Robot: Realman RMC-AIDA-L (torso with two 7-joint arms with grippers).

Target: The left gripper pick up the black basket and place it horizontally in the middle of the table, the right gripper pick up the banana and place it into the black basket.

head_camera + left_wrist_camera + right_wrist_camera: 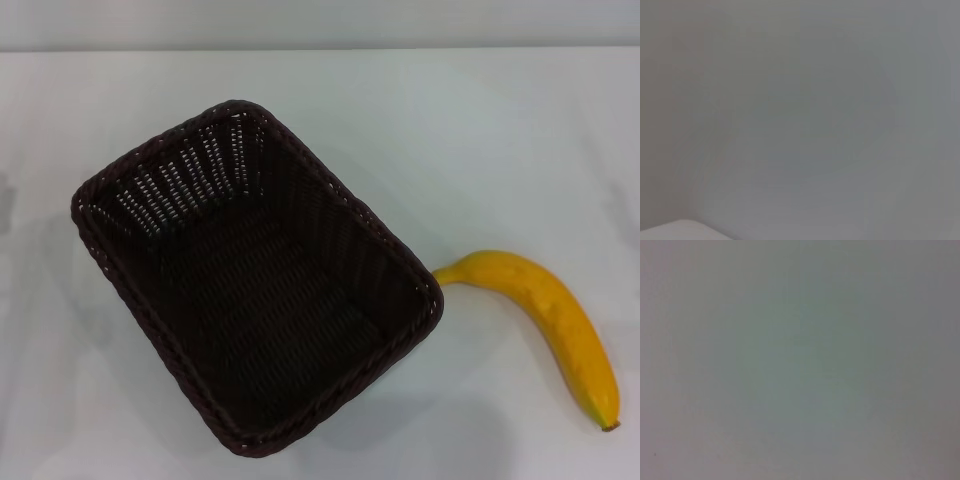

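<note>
The black basket (250, 275) stands upright and empty on the white table (500, 130), left of the middle, turned at an angle. Its near right corner lies close to the stem end of the banana (555, 320). The banana lies flat on the table to the right of the basket, its dark tip toward the near right. Neither the left gripper nor the right gripper shows in any view. Both wrist views show only a plain grey-white surface.
The table's far edge (320, 48) runs across the top of the head view against a pale wall. A pale corner (675, 230) shows at one edge of the left wrist view.
</note>
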